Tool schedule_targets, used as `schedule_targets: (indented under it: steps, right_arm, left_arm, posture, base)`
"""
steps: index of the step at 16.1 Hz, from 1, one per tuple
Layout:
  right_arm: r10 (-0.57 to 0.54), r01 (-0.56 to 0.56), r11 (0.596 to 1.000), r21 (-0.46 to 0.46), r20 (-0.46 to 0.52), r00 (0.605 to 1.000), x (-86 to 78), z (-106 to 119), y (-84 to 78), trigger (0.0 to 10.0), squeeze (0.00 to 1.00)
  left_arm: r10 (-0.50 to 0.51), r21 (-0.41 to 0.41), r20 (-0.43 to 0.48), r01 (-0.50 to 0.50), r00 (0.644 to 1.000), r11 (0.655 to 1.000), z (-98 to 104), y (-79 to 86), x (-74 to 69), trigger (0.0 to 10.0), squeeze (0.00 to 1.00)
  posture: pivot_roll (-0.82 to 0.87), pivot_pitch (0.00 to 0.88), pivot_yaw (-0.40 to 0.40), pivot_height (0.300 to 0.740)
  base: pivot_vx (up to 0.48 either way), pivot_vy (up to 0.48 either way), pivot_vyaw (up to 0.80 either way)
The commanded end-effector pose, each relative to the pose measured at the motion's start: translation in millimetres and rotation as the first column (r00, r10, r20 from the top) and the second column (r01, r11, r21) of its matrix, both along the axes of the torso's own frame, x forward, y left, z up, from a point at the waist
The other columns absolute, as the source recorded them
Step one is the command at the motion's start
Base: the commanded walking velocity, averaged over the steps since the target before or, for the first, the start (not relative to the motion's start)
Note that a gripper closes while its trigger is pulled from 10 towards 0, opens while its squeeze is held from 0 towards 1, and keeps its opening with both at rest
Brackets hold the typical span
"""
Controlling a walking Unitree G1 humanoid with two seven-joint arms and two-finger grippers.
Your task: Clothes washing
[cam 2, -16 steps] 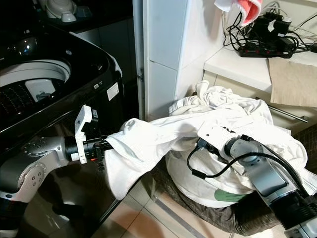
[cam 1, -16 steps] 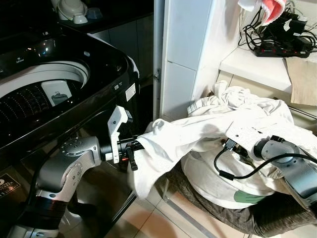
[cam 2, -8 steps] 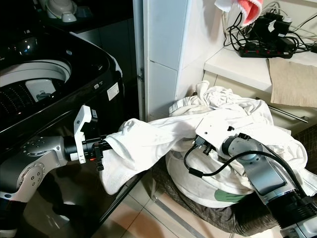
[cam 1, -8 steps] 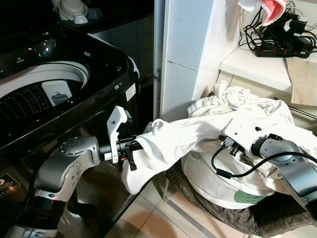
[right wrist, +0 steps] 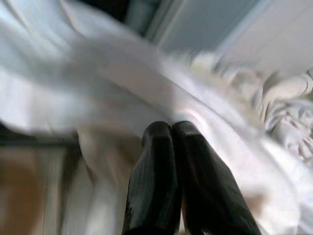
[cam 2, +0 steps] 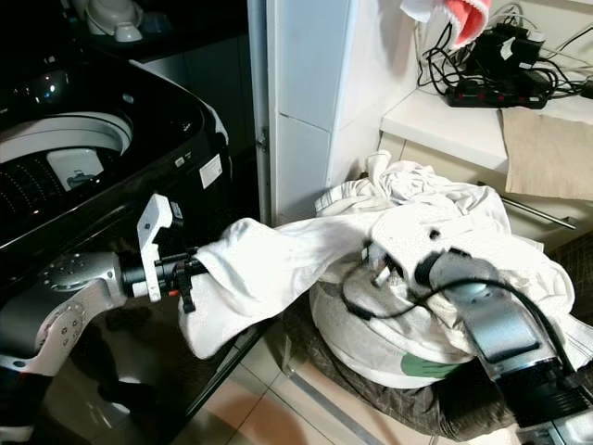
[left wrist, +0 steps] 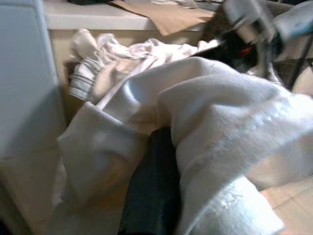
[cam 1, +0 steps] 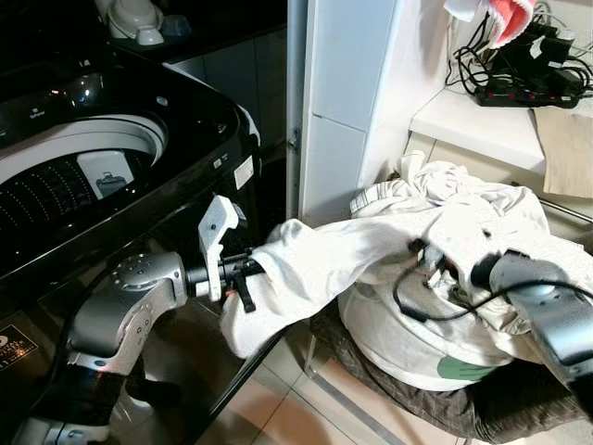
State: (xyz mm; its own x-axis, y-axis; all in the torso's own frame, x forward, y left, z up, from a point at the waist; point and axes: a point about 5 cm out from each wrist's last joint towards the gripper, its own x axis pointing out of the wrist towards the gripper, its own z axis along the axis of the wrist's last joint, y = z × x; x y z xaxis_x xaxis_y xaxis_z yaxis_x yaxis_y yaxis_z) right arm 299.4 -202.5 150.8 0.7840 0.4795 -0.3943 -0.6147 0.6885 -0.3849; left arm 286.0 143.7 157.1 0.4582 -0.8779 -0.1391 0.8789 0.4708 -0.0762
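A white garment (cam 1: 315, 264) stretches from the heap of white laundry (cam 1: 463, 209) in a dark basket (cam 1: 417, 394) toward the black top-loading washer (cam 1: 185, 120), whose drum (cam 1: 56, 181) stands open. My left gripper (cam 1: 245, 278) is shut on the garment's near end, in front of the washer's side. One black finger (left wrist: 151, 191) shows under folds of cloth in the left wrist view. My right arm (cam 1: 537, 301) reaches into the heap. Its gripper (right wrist: 172, 128) is shut, tips against white cloth, with nothing seen between the fingers.
A white cabinet column (cam 1: 343, 102) stands between washer and basket. Behind the basket, a white counter (cam 1: 473, 120) carries a power strip with cables (cam 1: 528, 83) and brown paper (cam 1: 567, 148). Tiled floor (cam 1: 306, 417) lies below the hanging garment.
My left gripper has barely moved. My right wrist has risen and turned a little and is blurred.
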Motion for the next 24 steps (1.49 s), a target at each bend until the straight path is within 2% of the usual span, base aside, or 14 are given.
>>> schedule_targets:
  steps: [1,6,8,9,10,11,13,15,17,20,21,22,23,24]
  right_arm:
    - [0.024,-0.027,0.997,0.068,0.033,0.999,2.1,17.4,5.3,0.0,0.00]
    - [0.139,-0.149,0.952,0.267,0.055,0.989,-5.0,52.5,23.3,0.0,0.00]
    - [0.136,-0.149,0.952,0.268,0.064,0.989,-5.9,58.4,23.6,0.0,0.00]
    - [0.097,-0.111,0.970,0.215,0.077,0.992,-2.5,57.1,19.6,0.0,0.00]
    - [0.048,-0.059,0.988,0.142,0.083,0.995,1.2,52.3,13.4,4.4,0.00]
    - [0.020,-0.029,0.995,0.101,0.089,0.996,3.2,48.7,9.9,10.0,0.00]
    - [-0.037,0.040,0.999,-0.021,0.120,0.992,7.5,38.4,0.4,10.0,0.00]
    - [-0.090,0.085,0.995,0.048,0.124,0.988,10.3,40.5,-1.2,10.0,0.00]
    - [-0.105,0.097,0.993,0.061,0.142,0.984,11.9,42.2,0.5,10.0,0.00]
    - [-0.107,0.099,0.993,0.057,0.153,0.982,12.6,41.3,2.5,10.0,0.00]
    - [-0.112,0.102,0.992,0.070,0.159,0.981,12.7,42.8,3.6,10.0,0.00]
    - [-0.115,0.103,0.992,0.077,0.163,0.980,13.0,43.7,3.9,10.0,0.00]
    - [-0.123,0.109,0.990,0.088,0.179,0.976,15.4,46.4,5.2,10.0,0.00]
    - [-0.131,0.113,0.989,0.099,0.198,0.971,18.3,49.9,7.2,10.0,0.00]
  left_arm:
    - [0.034,0.011,0.047,-0.034,0.998,0.999,6.7,1.8,6.5,0.0,0.00]
    - [0.120,-0.005,0.138,-0.121,0.983,0.993,13.5,0.3,16.6,0.0,0.00]
    - [0.139,-0.056,0.161,-0.132,0.977,0.990,18.3,-5.8,19.8,0.0,0.00]
    - [0.125,-0.056,0.159,-0.117,0.979,0.992,17.4,-9.5,18.7,0.0,0.00]
    - [0.119,-0.037,0.163,-0.115,0.979,0.993,14.2,-12.4,18.4,0.0,0.00]
    - [0.130,-0.039,0.162,-0.126,0.978,0.991,13.1,-12.8,19.2,0.0,0.00]
    - [0.140,-0.072,0.173,-0.130,0.975,0.989,17.1,-13.4,20.7,0.0,0.00]
    - [0.192,-0.092,0.192,-0.177,0.962,0.980,21.5,-11.3,25.4,0.0,0.00]
    - [0.256,-0.178,0.190,-0.223,0.948,0.958,30.5,-12.5,29.6,0.0,0.00]
    - [0.316,-0.125,0.237,-0.294,0.918,0.948,39.5,-9.6,43.6,0.0,0.00]
    - [0.421,-0.072,0.337,-0.423,0.842,0.903,63.1,7.3,67.3,0.0,0.00]
    - [0.482,-0.068,0.397,-0.498,0.781,0.864,80.4,17.6,79.1,0.0,0.00]
    - [0.604,-0.138,0.631,-0.696,0.487,0.705,163.3,50.9,103.0,0.0,0.00]
    - [0.574,-0.297,0.815,-0.789,0.085,0.538,259.6,73.4,93.2,0.0,0.00]
  posture:
    - [-0.09,0.000,-0.003,0.740]
    - [-0.09,0.000,-0.007,0.740]
    - [-0.09,0.000,-0.006,0.740]
    - [-0.09,0.000,-0.005,0.740]
    - [-0.09,0.000,-0.004,0.740]
    - [-0.09,0.000,-0.004,0.740]
    - [-0.09,0.000,-0.005,0.740]
    - [-0.09,0.000,-0.005,0.740]
    - [-0.09,0.000,-0.005,0.740]
    - [-0.08,0.000,0.001,0.740]
    - [-0.07,0.000,-0.002,0.740]
    - [-0.07,0.000,-0.002,0.740]
    - [-0.06,0.000,-0.005,0.740]
    - [-0.06,0.000,0.000,0.740]
  base:
    - [0.000,0.000,0.00]
    - [0.000,0.000,0.00]
    - [0.000,0.000,0.00]
    - [0.000,0.000,0.00]
    - [0.000,0.000,0.00]
    - [0.000,0.000,0.00]
    - [0.000,0.000,0.00]
    - [0.000,0.000,0.00]
    - [0.000,0.000,0.00]
    - [0.000,0.000,0.00]
    - [0.000,0.000,0.00]
    - [0.000,0.000,0.00]
    - [0.000,0.000,0.00]
    - [0.000,0.000,0.00]
